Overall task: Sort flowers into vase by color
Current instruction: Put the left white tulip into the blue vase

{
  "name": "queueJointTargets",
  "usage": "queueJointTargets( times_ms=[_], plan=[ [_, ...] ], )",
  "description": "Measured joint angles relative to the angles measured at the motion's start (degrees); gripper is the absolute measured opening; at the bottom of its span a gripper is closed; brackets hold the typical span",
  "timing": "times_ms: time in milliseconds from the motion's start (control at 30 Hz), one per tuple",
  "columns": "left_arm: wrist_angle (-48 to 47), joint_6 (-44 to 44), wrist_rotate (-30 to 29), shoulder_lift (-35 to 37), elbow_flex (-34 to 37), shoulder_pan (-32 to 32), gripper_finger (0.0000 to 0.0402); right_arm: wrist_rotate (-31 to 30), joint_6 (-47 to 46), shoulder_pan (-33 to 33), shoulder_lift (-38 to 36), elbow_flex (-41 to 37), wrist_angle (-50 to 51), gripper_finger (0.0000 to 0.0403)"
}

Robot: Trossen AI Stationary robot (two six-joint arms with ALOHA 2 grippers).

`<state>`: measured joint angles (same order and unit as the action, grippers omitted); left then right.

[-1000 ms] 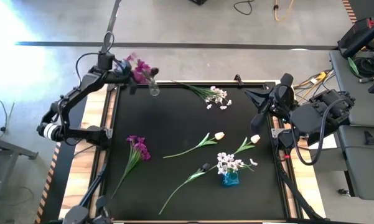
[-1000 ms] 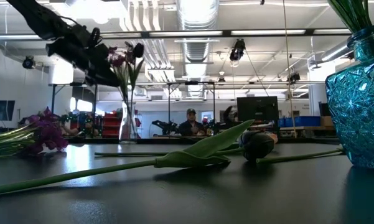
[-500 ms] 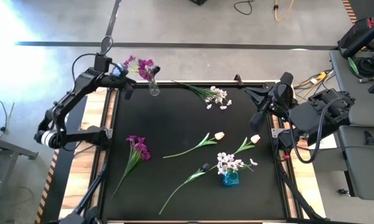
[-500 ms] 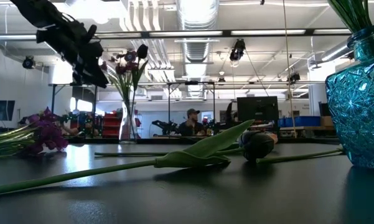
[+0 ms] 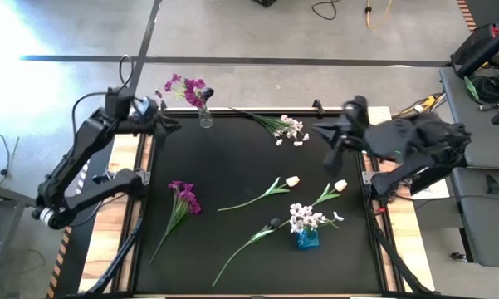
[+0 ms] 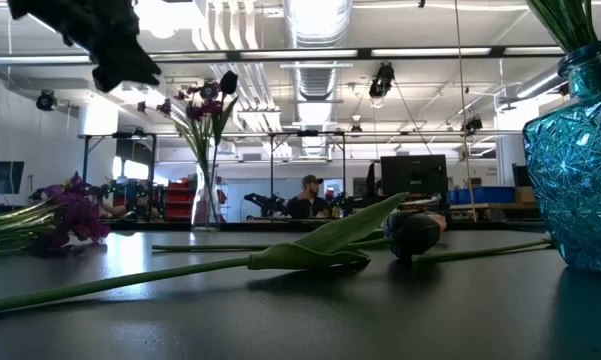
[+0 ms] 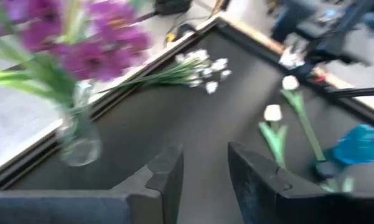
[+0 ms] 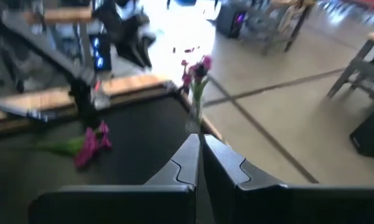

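From above, the left gripper (image 5: 168, 124) had been drawn back from the clear vase (image 5: 205, 119) of magenta flowers (image 5: 188, 87) (at the worktop's (image 5: 232, 166) far edge); the right gripper (image 5: 325, 131) had swung inward. Low down, the vase stood free. In the wrist views, the left gripper was narrowly parted and empty, the right closed.

**Robotics lab in an open industrial hall**

Bare ceiling ducts (image 6: 315, 25) and strip lights hang overhead. Beyond the black table's (image 5: 241, 166) far edge, a seated person (image 6: 306, 196) works among monitors (image 6: 413, 178). Cables (image 5: 328, 8) trail over concrete floor.
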<state>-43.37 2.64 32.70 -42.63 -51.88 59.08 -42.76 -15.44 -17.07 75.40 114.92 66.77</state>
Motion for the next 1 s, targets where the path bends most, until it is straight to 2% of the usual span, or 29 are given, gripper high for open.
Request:
queueJointTargets(
  times_ms=[133, 267, 400, 533, 667, 833, 1000],
  plan=[
    [0.79, -6.44, -5.63, 3.86, 0.00, -8.74, 0.0078, 10.11, 4.39, 6.43, 0.05, -3.99, -3.79, 0.0012],
    [0.91, -10.51, -10.09, 4.52, 0.00, -17.97, 0.0054, 24.50, 9.37, 13.46, -1.39, -10.12, -12.34, 0.0009],
    [2.35, -14.47, -14.59, 2.52, 0.00, -26.90, 0.0032, 31.63, 10.56, 19.05, -3.24, -16.05, -17.31, 0.0008],
    [5.98, -18.78, -18.61, -1.19, 0.02, -35.62, 0.0008, 34.13, 10.14, 22.12, -5.13, -20.46, -20.36, 0.0008],
    [9.16, -20.21, -19.82, -6.41, 0.02, -41.57, 0.0002, 33.85, 8.54, 22.83, -8.14, -23.87, -22.27, 0.0009],
    [9.45, -20.36, -19.79, -12.50, 0.02, -44.68, 0.0000, 33.68, 6.33, 24.01, -11.44, -26.40, -22.18, 0.0009],
    [14.53, -22.71, -19.79, -18.40, 0.02, -47.53, 0.0000, 33.68, 5.12, 24.93, -14.21, -28.44, -20.53, 0.0009]
  ],
)
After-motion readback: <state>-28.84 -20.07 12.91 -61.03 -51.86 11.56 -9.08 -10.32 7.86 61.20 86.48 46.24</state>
